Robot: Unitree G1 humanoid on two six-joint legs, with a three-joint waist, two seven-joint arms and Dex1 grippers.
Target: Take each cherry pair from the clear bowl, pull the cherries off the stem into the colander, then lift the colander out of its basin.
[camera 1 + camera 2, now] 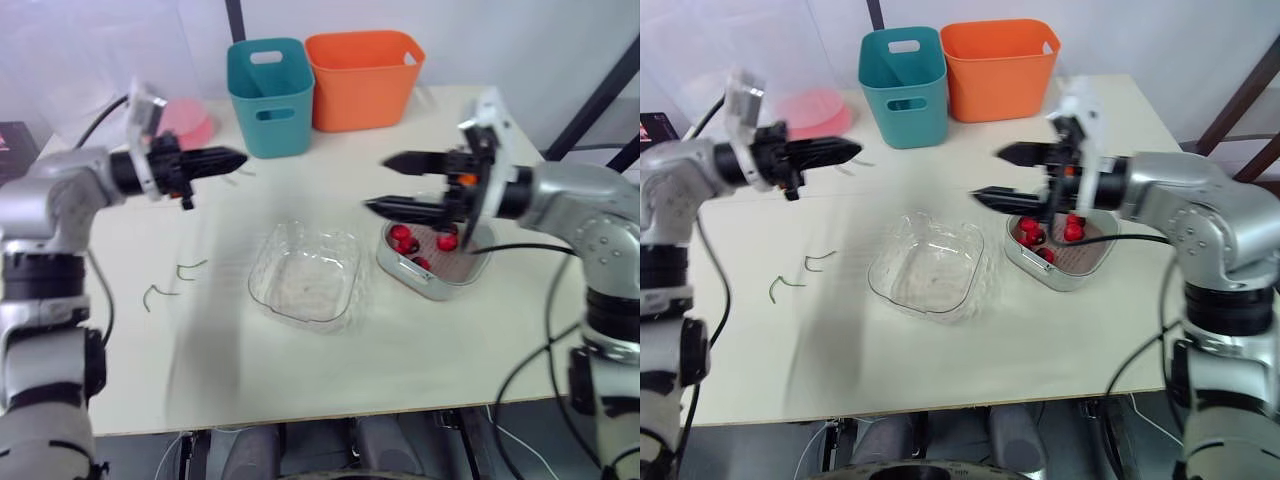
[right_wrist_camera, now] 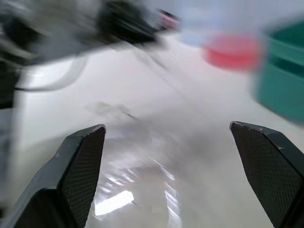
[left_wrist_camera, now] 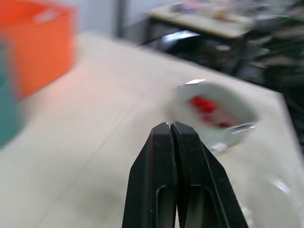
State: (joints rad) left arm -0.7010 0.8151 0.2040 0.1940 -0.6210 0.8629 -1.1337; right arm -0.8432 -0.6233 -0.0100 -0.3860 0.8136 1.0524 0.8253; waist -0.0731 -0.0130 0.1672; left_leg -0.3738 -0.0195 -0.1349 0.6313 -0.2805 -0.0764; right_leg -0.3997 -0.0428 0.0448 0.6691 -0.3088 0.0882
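Note:
The clear bowl (image 1: 305,275) sits mid-table and looks empty. To its right the colander (image 1: 462,265) rests in its grey basin (image 1: 430,287) and holds several red cherries (image 1: 405,240). My right gripper (image 1: 380,185) hangs open above the colander's left edge, pointing left, with nothing between its fingers. My left gripper (image 1: 228,160) is raised over the table's far left, pointing right, fingers pressed shut on a thin green stem. Two green stems (image 1: 190,268) lie on the table left of the bowl.
A teal bin (image 1: 270,95) and an orange bin (image 1: 362,78) stand side by side at the back edge. A pink container stands at the back left. The table's front edge (image 1: 300,420) runs below the bowl.

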